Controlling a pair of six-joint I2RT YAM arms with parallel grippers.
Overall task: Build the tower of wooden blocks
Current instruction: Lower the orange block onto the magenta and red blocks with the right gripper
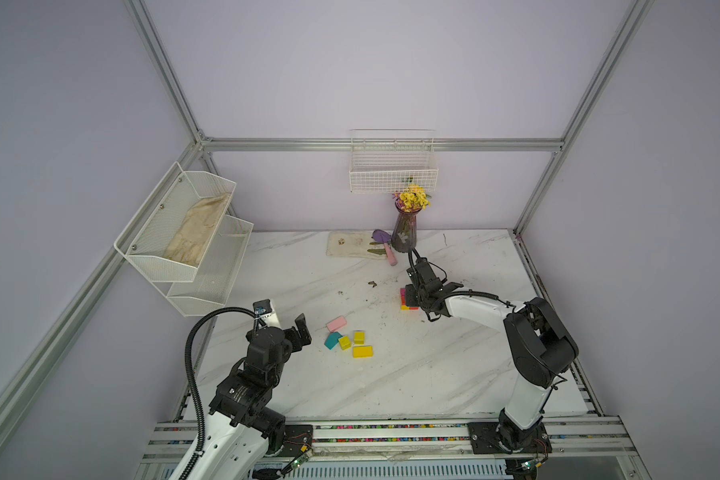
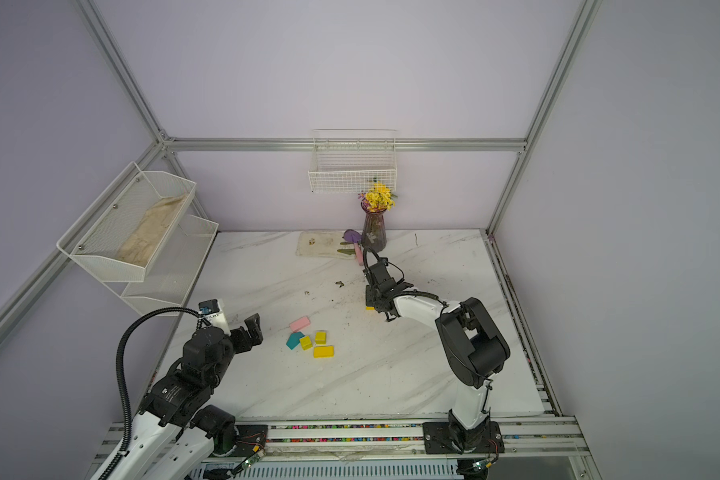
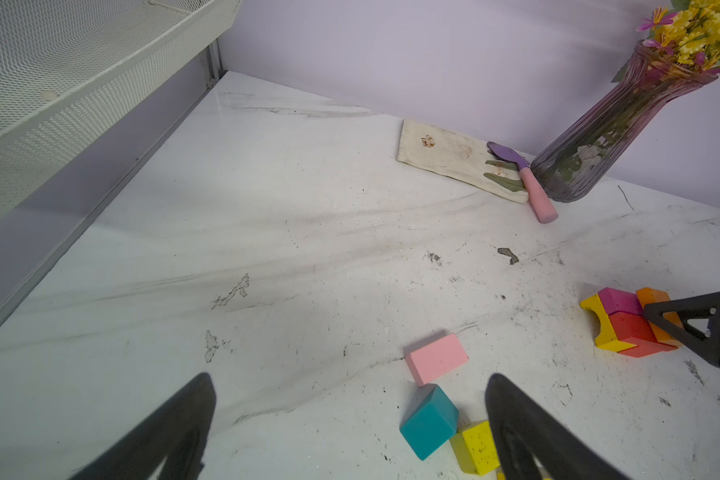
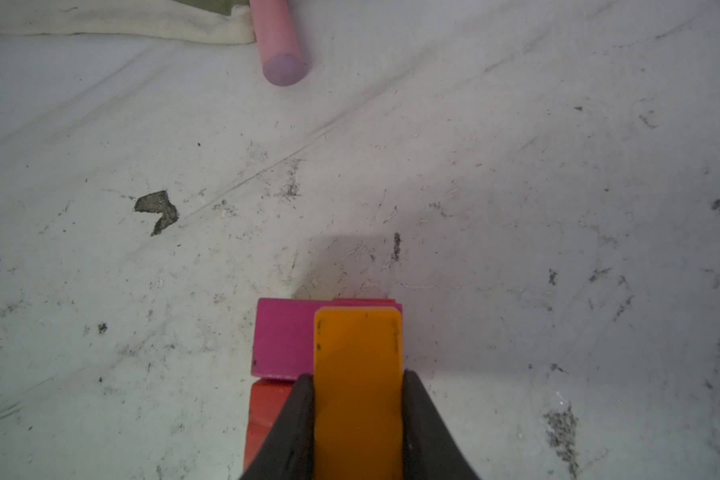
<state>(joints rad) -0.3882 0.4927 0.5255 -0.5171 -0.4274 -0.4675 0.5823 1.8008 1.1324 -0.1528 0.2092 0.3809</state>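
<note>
Shows the tower (image 3: 624, 328) as a low cluster right at the tips of the right gripper (image 4: 358, 376): a yellow arch block (image 3: 599, 328), a red block (image 4: 267, 411) and a magenta block (image 4: 283, 336) pressed together. Clamps an orange block (image 4: 358, 340) flat between that gripper's narrowed fingers (image 4: 296, 415), directly over the red and magenta pieces; cannot tell whether it touches them. Leaves five loose wood blocks (image 1: 344, 342) between the two grippers, nearer the left gripper (image 3: 350, 386): a pink brick (image 3: 435, 357) just ahead of its tips, a teal house-shaped piece (image 3: 429, 422) and a yellow cube (image 3: 474, 446) just beside each other next to one finger, then a second yellow cube (image 1: 359, 337) and a yellow brick (image 1: 362, 351) farther toward the right arm. Holds the left gripper spread wide and empty above the table (image 1: 391, 374), touching none of them. Places, beyond the right gripper's tips, a pink-handled trowel (image 4: 279, 41) lying partly on a stained cloth (image 1: 350, 244), and just behind these a purple vase (image 1: 404, 235) of yellow flowers near the back wall. Hangs a white wire basket (image 1: 393, 166) on that wall above the vase.
</note>
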